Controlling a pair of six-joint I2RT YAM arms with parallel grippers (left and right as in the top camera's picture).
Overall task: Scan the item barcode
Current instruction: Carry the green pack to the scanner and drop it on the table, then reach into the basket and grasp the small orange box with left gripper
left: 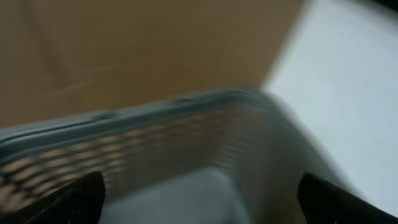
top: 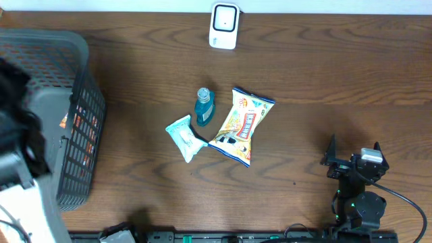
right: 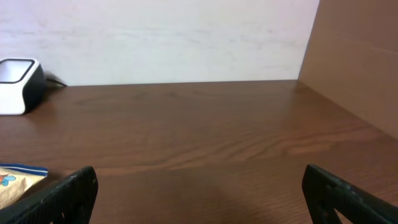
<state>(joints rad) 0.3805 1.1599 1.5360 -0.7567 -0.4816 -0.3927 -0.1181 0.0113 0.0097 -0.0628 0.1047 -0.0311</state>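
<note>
Fingertips (left: pixel 84 198) of the left gripper (left: pixel 199 202), black and smeared by blur, sit in the two bottom corners of its wrist view: spread wide, nothing between them, above the rim of one grey plastic basket (left: pixel 186 106) with lattice walls. Overhead, the left arm (top: pixel 17 145) is only a black-and-white smudge over that basket at the left edge; its fingers not made out there. Orange patch (top: pixel 65 120) behind the mesh, unidentifiable. Right gripper (top: pixel 352 158) at near right, jaws wide apart and empty; arm base cut off by the near edge. Count: three loose items clustered mid-table, one scanner (top: pixel 224 25) at the far edge, none held. Items: one small blue bottle (top: pixel 204 108), translucent plastic, upright or lying I cannot tell; one snack bag (top: pixel 241 126), crinkled glossy film, yellow with blue ends, just right of the bottle; one pale green packet (top: pixel 184 138), flat, near-left of the bottle, its corner meeting the bag, touching or overlapping unclear. No barcode legible. Scanner is a white rounded block with a dark window; the right wrist view cuts it in half at the left edge and shows only a corner of the bag. Table (top: pixel 324 74) dark wood grain, smooth; white wall (right: pixel 186 37) behind.
</note>
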